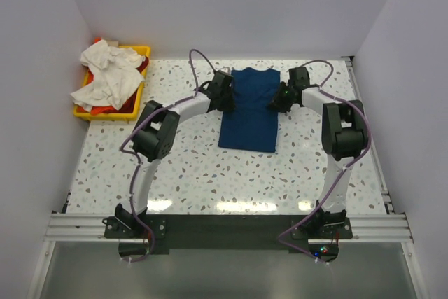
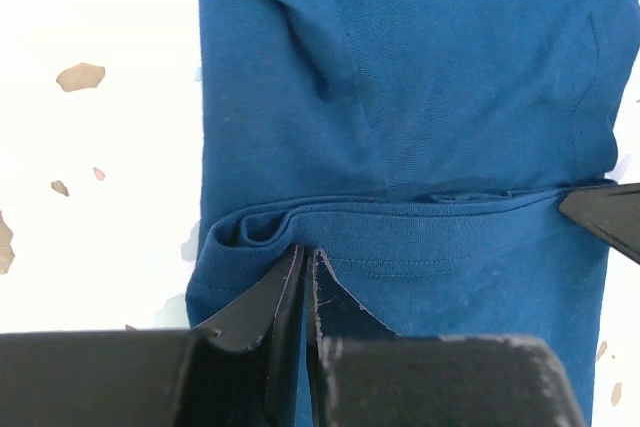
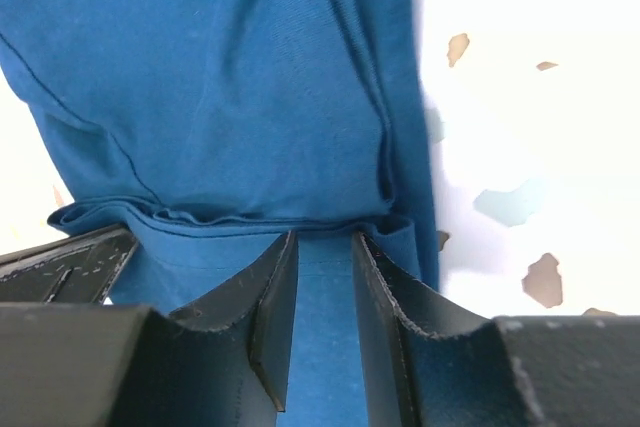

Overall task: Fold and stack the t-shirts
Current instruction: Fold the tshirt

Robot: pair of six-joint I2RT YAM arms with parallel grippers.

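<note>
navy t-shirt (image 2: 400, 97), folded edge in left claw (image 2: 307, 255)

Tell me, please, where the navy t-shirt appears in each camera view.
Top external: the navy t-shirt lies just above the picture's centre.
Left wrist: it fills the centre and right.
Right wrist: it fills the centre and left.
Shared landmark: the speckled table, left of the shirt in the left wrist view, right of it in the right.

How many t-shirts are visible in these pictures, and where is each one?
3: a navy t-shirt flat on the table, a crumpled white one on top in the yellow tray, and an orange-red one beneath it. The pile may hide more.
</note>
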